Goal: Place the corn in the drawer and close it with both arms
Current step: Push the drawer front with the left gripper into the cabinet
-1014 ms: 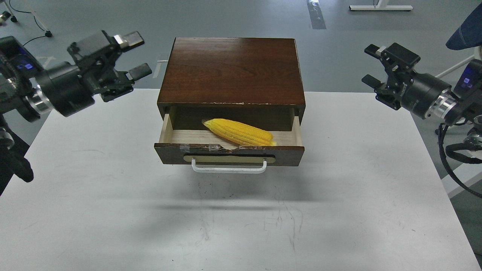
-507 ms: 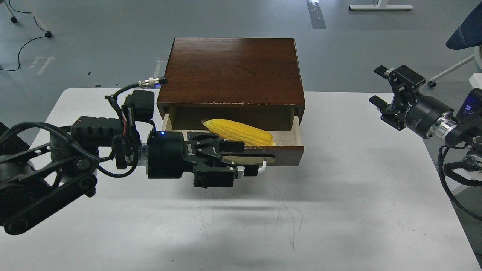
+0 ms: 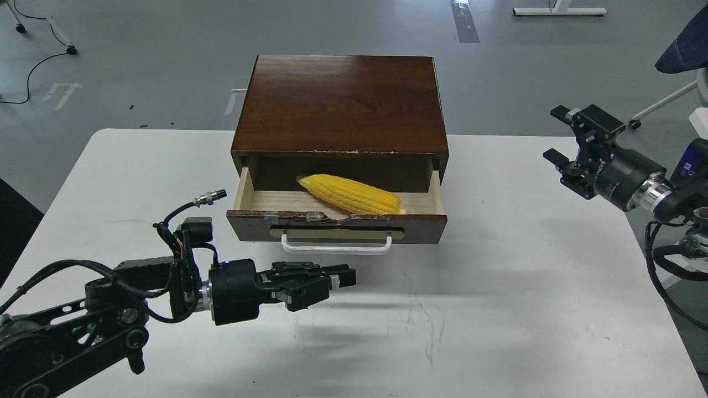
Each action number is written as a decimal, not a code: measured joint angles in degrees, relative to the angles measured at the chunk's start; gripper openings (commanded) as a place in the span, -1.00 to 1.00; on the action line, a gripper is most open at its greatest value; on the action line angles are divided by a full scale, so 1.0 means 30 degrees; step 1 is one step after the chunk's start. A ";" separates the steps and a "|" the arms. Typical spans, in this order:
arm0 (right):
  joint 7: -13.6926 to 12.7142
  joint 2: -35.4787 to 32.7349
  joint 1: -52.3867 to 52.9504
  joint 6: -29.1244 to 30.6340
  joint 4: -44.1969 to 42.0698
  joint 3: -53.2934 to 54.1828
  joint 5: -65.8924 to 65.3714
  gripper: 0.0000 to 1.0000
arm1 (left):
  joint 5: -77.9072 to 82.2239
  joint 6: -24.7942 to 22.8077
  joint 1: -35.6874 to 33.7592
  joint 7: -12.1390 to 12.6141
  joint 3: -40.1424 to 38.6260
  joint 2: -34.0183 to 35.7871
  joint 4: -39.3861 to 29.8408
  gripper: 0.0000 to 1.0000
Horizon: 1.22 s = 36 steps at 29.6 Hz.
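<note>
Left gripper (image 3: 344, 278), empty, fingers seemingly together, hovers before the drawer (image 3: 337, 226); right gripper (image 3: 560, 135) spread wide, empty.

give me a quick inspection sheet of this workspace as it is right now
surface: white table, scuffed, marked.
job's things: corn lies inside the open drawer of the brown cabinet.
clutter: nothing seen.
grippers: left gripper high over the table, in front of the white handle, touching nothing, open or shut unclear; right gripper open, empty, raised at the table's right edge.
cables: black loops on both arms; cord on the floor.
surroundings: grey floor.
</note>
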 measured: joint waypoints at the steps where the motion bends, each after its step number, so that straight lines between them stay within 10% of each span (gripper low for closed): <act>1: 0.0000 0.0007 -0.0009 -0.0007 -0.0003 0.0000 0.0000 0.93 | -0.0039 0.0001 0.0001 0.0000 -0.0005 -0.0018 0.0221 -1.00; 36: 0.0000 0.0016 -0.0479 -0.0020 0.0026 -0.0025 -0.0003 0.93 | -0.0075 0.0105 -0.0088 -0.0008 -0.0637 -0.0160 0.2370 -1.00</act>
